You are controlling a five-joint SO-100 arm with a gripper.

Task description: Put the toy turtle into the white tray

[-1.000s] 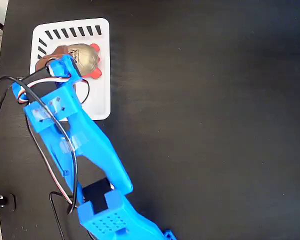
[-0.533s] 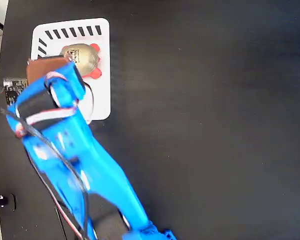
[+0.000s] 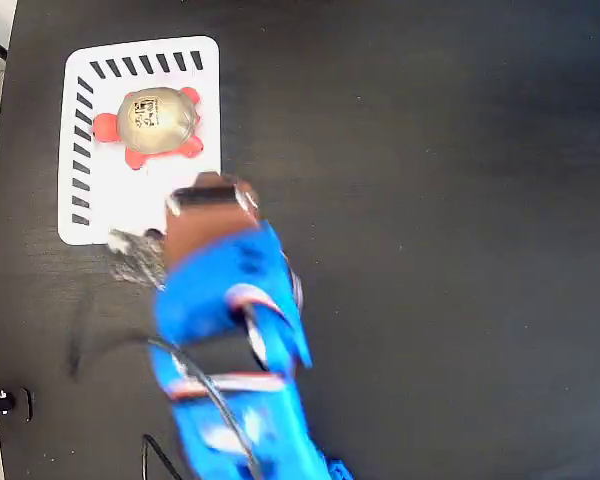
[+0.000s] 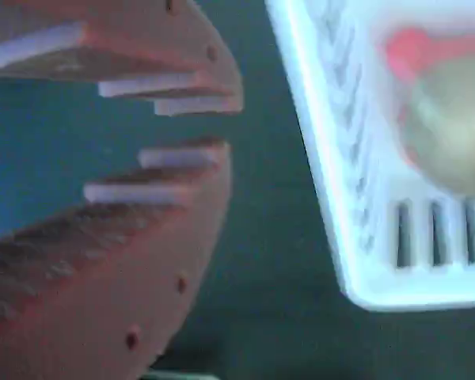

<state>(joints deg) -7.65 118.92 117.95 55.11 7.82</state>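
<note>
Turtle lies in the tray; the arm is clear of it, jaws nearly together and empty.

The black table [image 3: 430, 200] fills the fixed view, and the blue arm [image 3: 235, 380] rises from about 6 o'clock, blurred, with its brown gripper [image 3: 208, 205] over bare table just beside the tray's lower right corner. The white tray [image 3: 205, 215] sits at roughly 10 o'clock, slots along its top and left edges. Inside it, toward the upper half, rests the toy turtle [image 3: 155, 122], shell up and touching nothing but the tray floor. In the wrist view the gripper [image 4: 194, 125] shows only a narrow gap between its tips and nothing held, with the tray's rim [image 4: 324, 158] at 3 o'clock. The turtle looks light and rigid; its glossy domed shell would likely slip, so a grip low across the shell's sides seems safest. The task looks complete.
</note>
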